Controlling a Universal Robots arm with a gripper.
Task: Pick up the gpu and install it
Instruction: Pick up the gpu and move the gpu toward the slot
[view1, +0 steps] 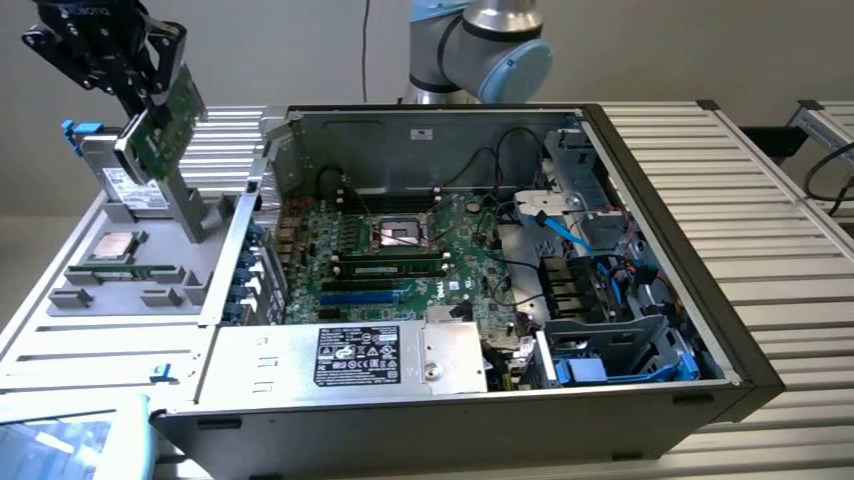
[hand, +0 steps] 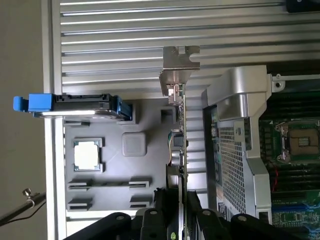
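My claw is clamping the gpu by its upper edge, holding it upright above the grey parts tray. I am judging it light, stiff and fragile, best gripped on the bare board edge. The computer case wall is standing between it and the motherboard.

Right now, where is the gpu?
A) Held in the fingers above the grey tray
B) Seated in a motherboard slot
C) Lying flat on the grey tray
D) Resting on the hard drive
A: the gpu is clamped in the gripper and hangs clear above the grey tray, outside the open computer case.
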